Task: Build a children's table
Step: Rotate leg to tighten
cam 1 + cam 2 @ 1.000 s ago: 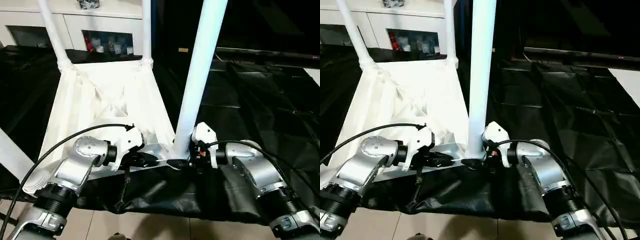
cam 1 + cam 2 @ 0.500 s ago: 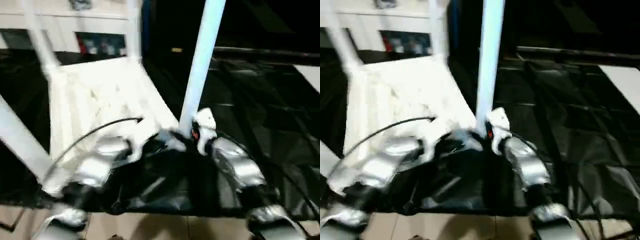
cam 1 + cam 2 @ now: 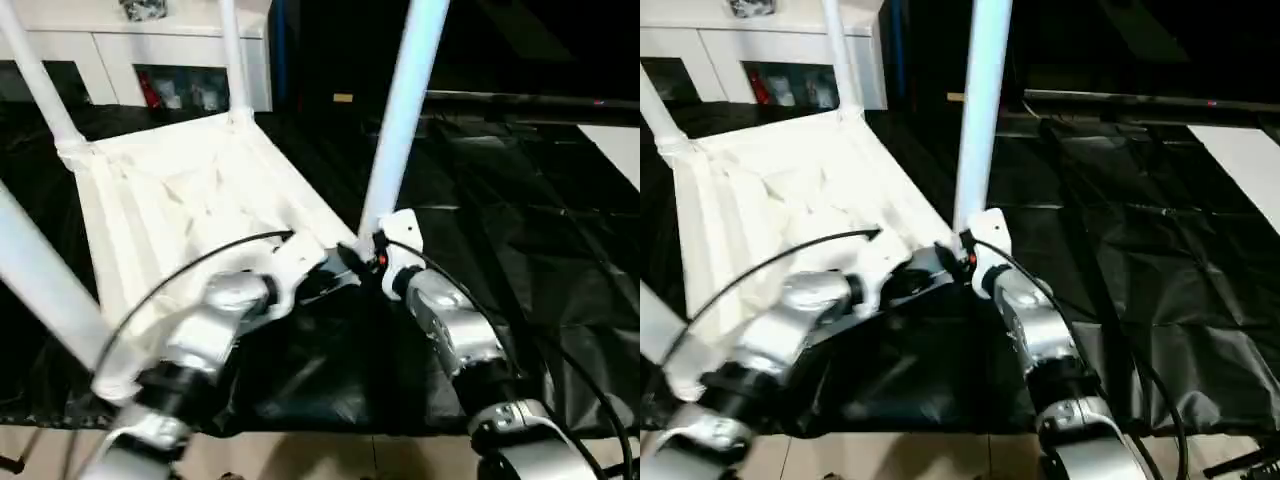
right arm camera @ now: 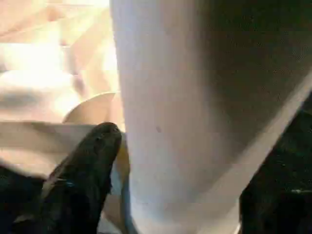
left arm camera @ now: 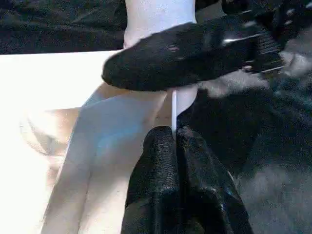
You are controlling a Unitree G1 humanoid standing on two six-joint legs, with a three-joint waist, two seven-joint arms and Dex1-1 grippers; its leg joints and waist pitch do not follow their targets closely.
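So the upturned table top [image 3: 190,190] has swung round with the near leg [image 3: 400,120] seated, right gripper [image 3: 368,258] fingers spread around its base, left gripper [image 5: 174,146] fingers pinched shut on the rim, so it's nearly built.

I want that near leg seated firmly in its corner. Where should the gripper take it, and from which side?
Probably low on the leg, just above its corner socket, where the tube is widest and a push acts straight into the joint. Come level from the robot's right, over the black cloth, fingers either side of the round tube; the tabletop blocks the other side. The right gripper already straddles it there.
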